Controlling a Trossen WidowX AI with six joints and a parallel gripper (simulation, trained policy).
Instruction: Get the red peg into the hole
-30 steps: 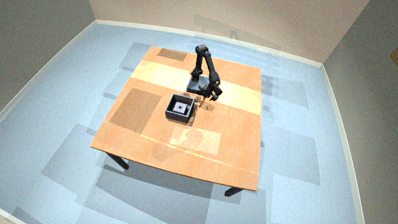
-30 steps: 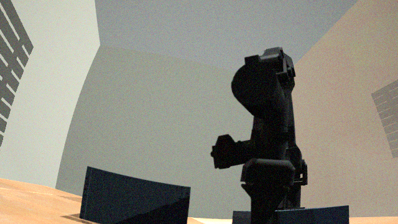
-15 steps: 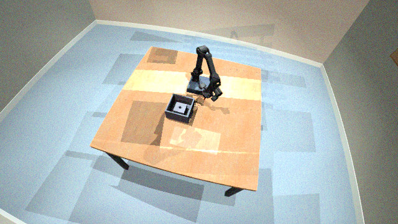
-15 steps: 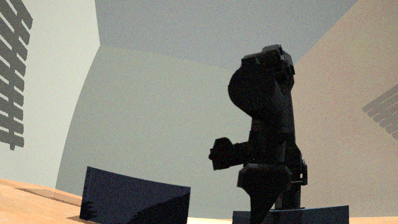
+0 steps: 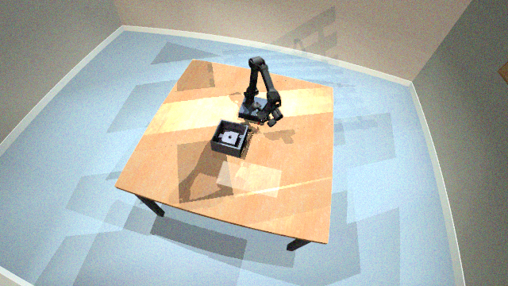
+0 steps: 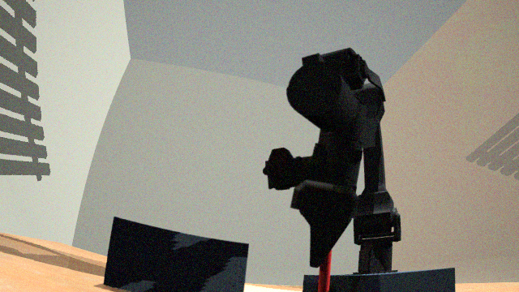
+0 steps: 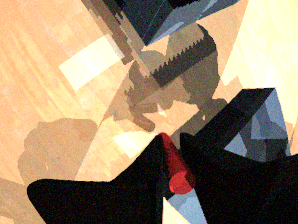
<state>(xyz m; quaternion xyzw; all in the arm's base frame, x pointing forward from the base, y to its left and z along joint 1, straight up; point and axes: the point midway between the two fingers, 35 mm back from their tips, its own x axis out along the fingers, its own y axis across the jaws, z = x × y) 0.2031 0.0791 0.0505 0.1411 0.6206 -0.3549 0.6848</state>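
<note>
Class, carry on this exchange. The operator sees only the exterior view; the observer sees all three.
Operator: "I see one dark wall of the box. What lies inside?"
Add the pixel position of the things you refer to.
Observer: A pale plate (image 5: 225, 140), by the top view.
Operator: Where is its hole, and is it filled?
Observer: The hole (image 5: 229, 137) is near the plate's middle, dark, with no peg (image 6: 324, 277) (image 7: 177, 160) in it.
Operator: I see the peg below one finger. Is it gripped from both sides?
Observer: Yes, the wrist view shows it between two fingers (image 6: 324, 235).

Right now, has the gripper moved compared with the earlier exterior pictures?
Yes, upward: in the exterior view, the gripper is higher against the box, which has stayed in place.
</note>
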